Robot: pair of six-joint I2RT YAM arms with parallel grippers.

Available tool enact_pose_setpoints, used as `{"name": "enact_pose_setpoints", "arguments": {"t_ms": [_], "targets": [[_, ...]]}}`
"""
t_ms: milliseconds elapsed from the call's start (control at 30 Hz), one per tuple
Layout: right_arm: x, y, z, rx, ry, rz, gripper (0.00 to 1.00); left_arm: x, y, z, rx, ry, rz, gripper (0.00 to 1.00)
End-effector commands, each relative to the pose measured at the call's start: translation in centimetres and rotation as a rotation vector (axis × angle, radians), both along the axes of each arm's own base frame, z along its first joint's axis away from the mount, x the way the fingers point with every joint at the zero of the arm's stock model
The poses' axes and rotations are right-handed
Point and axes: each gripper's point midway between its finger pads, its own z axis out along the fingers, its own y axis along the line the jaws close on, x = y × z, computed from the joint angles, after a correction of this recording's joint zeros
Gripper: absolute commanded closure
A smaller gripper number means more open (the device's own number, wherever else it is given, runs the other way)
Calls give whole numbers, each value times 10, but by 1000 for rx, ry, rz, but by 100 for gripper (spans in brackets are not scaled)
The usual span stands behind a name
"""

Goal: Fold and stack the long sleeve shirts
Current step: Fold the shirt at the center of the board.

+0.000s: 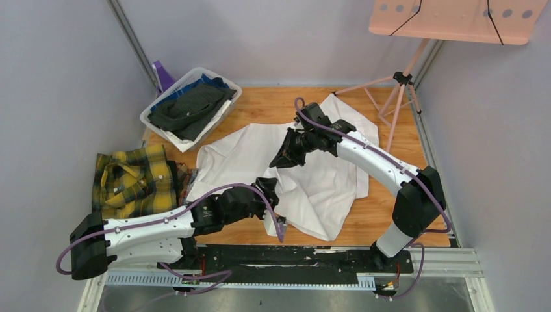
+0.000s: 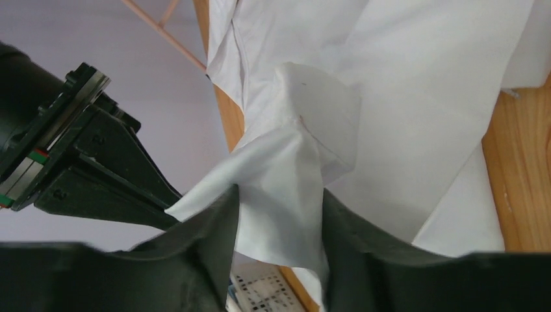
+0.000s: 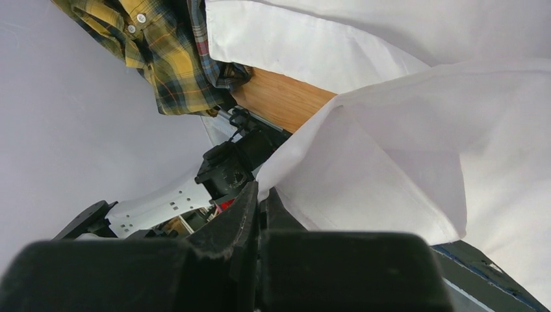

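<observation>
- White cloth was the matter in hand: the white shirt point(image 1: 321, 188) lay spread and wrinkled in the middle of the desk point(image 1: 273, 107), between the two arms, with one part reaching toward the far right corner.
- At the left edge of the desk the plaid shirt point(image 1: 130, 179) lay as a folded pile, just beside the white one. A basket point(image 1: 148, 123) with dark clothes stood at the far left.
- The right tool point(image 3: 258, 198) was closed on a folded edge of the white shirt and held that edge lifted above the desk.
- The left tool point(image 2: 278, 214) was open. Its fingers point(image 2: 208, 240) stood on both sides of a raised bunch of the same shirt and were not pressed together.
- I judged that the step was to take a second hold, so that both arms could pull the shirt flat before folding.
- The bunch between the left fingers seemed to have several layers. If all of them were caught, the lower cloth could be dragged along and the fold would come out crooked.
- The cloth looked thin and smooth, so a strong pull between the arms could slip it out of the closed right tool.
- A pull toward the left could push the white shirt into the plaid pile and disturb it.
</observation>
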Motion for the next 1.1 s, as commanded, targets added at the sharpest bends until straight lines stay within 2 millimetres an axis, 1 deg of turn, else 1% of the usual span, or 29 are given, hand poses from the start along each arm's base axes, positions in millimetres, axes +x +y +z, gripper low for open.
{"name": "enact_pose_setpoints", "arguments": {"t_ms": [0, 100, 167, 200, 233, 267, 300, 333, 367, 433, 467, 500, 533, 567, 600, 633, 667, 700, 733, 767, 833, 933, 1000, 1033, 1067], "targets": [[2, 2, 7, 41, -17, -14, 100, 6, -9, 34, -103, -49, 15, 58], [0, 1, 4, 37, -9, -15, 100, 6, -9, 35, -107, -50, 21, 64], [0, -1, 5, 36, -17, -19, 99, 7, -8, 36, -101, -55, 24, 69], [0, -3, 5, 32, -28, -19, 94, 7, -7, 36, -103, -56, 28, 77], [1, -6, 6, 27, -39, -25, 87, 8, -6, 38, -109, -53, 39, 82], [3, -10, 6, 19, -46, -33, 80, 9, -6, 43, -125, -52, 48, 94], [6, -17, 6, 12, -55, -47, 74, 10, -5, 47, -151, -40, 70, 98], [10, -25, 6, 4, -65, -67, 71, 11, -6, 57, -183, -37, 80, 100], [14, -33, 6, -2, -71, -89, 69, 11, -6, 63, -217, -18, 94, 100], [22, -54, 6, -15, -89, -137, 61, 12, -11, 96, -325, 8, 111, 100], [24, -67, 4, -35, -97, -164, 57, 12, -13, 105, -357, 23, 120, 100], [26, -79, 3, -57, -109, -192, 53, 14, -16, 124, -420, 49, 138, 100], [26, -92, -1, -79, -114, -214, 49, 15, -18, 133, -446, 61, 147, 100], [26, -106, -7, -103, -115, -240, 47, 18, -21, 153, -508, 80, 169, 100], [27, -120, -11, -131, -127, -274, 45, 20, -21, 163, -537, 90, 181, 100], [25, -135, -22, -170, -120, -303, 44, 22, -23, 183, -598, 118, 196, 100], [24, -148, -30, -193, -121, -328, 44, 22, -24, 190, -609, 135, 200, 100], [23, -158, -38, -218, -122, -342, 46, 22, -26, 203, -638, 157, 202, 100], [22, -167, -47, -249, -120, -357, 48, 21, -27, 204, -632, 170, 206, 100], [21, -172, -54, -268, -115, -358, 50, 22, -28, 212, -648, 177, 209, 100], [17, -177, -71, -308, -97, -341, 53, 24, -30, 216, -642, 164, 210, 100], [13, -185, -99, -376, -57, -322, 60, 29, -30, 221, -626, 129, 220, 100], [10, -190, -113, -415, -39, -314, 66, 34, -27, 228, -622, 108, 232, 100], [9, -193, -119, -433, -32, -315, 68, 37, -26, 235, -628, 95, 236, 100], [7, -195, -124, -447, -27, -314, 72, 39, -26, 233, -604, 90, 233, 100]]}}
